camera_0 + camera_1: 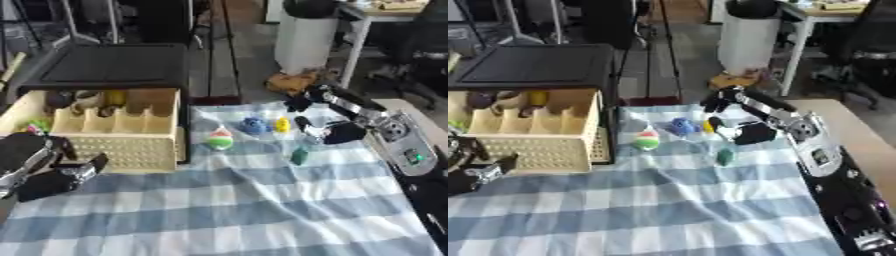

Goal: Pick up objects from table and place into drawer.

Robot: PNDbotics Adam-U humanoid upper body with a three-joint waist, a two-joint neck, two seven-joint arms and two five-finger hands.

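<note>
right robot hand (325, 127) fingers relaxed, empty, over yellow toy (282, 125) | left robot hand (54, 172) open beside drawer (131, 145)

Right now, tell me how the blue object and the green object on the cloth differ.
The blue object is rounded and lumpy; the green object is narrower and darker. The blue one lies farther back, beside a yellow object; the green one lies nearer, alone. The right hand is closer to the green one. Both rest untouched on the checked cloth, outside the drawer.
</note>
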